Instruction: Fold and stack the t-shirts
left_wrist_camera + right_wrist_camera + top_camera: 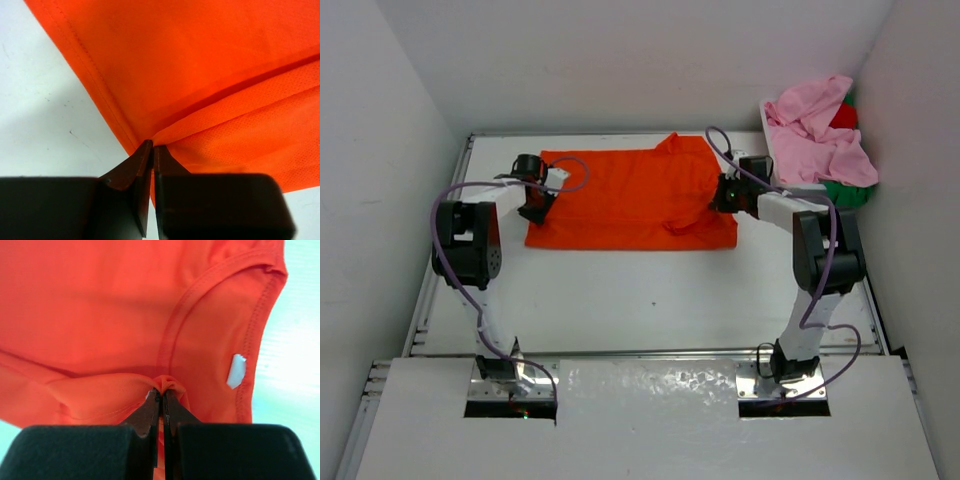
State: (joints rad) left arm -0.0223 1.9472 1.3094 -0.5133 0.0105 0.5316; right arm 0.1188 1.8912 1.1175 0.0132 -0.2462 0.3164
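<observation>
The white tabletop (620, 290) fills most of the top view, and the orange t-shirt (630, 195) lies spread across its upper middle, partly folded. Upper right, the pink t-shirt (820, 135) is heaped over the basket (770, 130), with bits of the red t-shirt (842, 117) and green t-shirt (845, 192) peeking out. My left pincer (152, 147) is clamped on the orange one's left edge. My right pincer (161, 392) pinches bunched cloth below the collar, near the little white tag (236, 371).
</observation>
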